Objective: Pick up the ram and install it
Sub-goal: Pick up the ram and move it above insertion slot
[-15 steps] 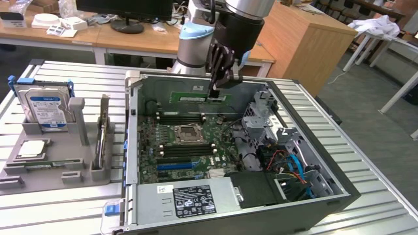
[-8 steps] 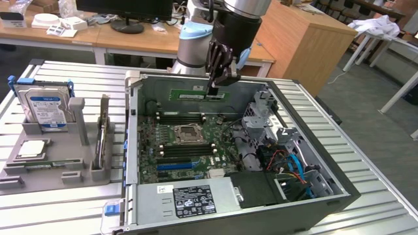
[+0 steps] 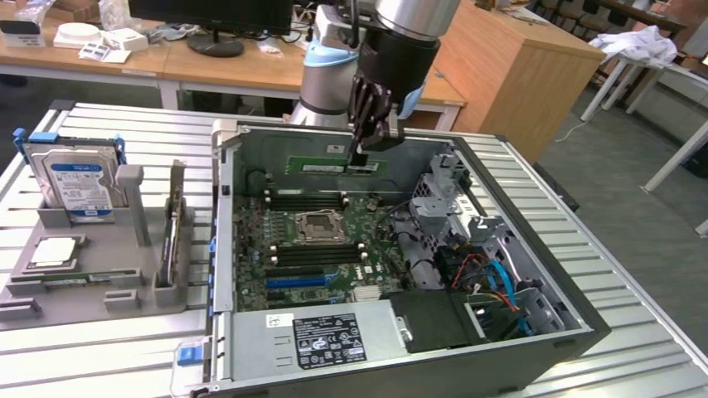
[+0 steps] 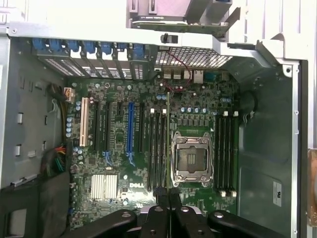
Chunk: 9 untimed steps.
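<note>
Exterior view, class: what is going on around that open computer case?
The robot arm's gripper is shut on the ram, a green stick, and holds it above the open computer case. It hangs over the motherboard, near the black memory slots beside the processor socket. It is not seated in any slot yet.

The black gripper [image 3: 361, 156] of the silver robot arm [image 3: 412, 15] hangs over the open grey metal computer case [image 3: 225, 249]. Its fingers are closed on a long, narrow green ram stick [image 3: 327, 167]. The stick lies level above the green motherboard [image 3: 290, 253]. At the exterior view's left, a silver hard drive [image 3: 80, 178] stands upright in a grey holder [image 3: 78, 282].
</note>
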### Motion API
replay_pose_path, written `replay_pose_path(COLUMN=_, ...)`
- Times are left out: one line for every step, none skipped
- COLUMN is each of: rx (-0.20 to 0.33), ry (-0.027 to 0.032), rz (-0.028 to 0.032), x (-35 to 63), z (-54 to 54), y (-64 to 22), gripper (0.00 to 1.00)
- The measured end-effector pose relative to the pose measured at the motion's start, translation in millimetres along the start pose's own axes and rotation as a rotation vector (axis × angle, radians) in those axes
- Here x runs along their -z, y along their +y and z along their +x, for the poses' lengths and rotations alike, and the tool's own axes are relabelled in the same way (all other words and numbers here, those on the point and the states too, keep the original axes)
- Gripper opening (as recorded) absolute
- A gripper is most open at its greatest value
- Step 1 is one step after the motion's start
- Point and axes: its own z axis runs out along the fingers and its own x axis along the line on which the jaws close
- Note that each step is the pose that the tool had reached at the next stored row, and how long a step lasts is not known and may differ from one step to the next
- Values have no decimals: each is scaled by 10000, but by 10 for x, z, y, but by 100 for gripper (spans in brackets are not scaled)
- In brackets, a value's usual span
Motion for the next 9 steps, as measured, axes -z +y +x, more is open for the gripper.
replay_pose_path(rx=0, ry=-6, rz=1, x=-17, z=1, y=-1, gripper=12)
replay_pose_path(rx=0, ry=-11, rz=1, x=-34, z=2, y=-1, gripper=12)
replay_pose_path(rx=1, ry=-16, rz=0, x=-53, z=4, y=-3, gripper=12)
replay_pose_path(rx=0, ry=-21, rz=1, x=-71, z=5, y=-3, gripper=12)
replay_pose_path(rx=1, ry=-26, rz=0, x=-88, z=7, y=-4, gripper=12)
replay_pose_path(rx=1, ry=-31, rz=1, x=-106, z=8, y=-5, gripper=12)
replay_pose_path(rx=2, ry=-35, rz=1, x=-123, z=9, y=-6, gripper=12)
replay_pose_path(rx=1, ry=-41, rz=2, x=-140, z=10, y=-7, gripper=12)
replay_pose_path(rx=2, ry=-43, rz=1, x=-154, z=11, y=-8, gripper=12)
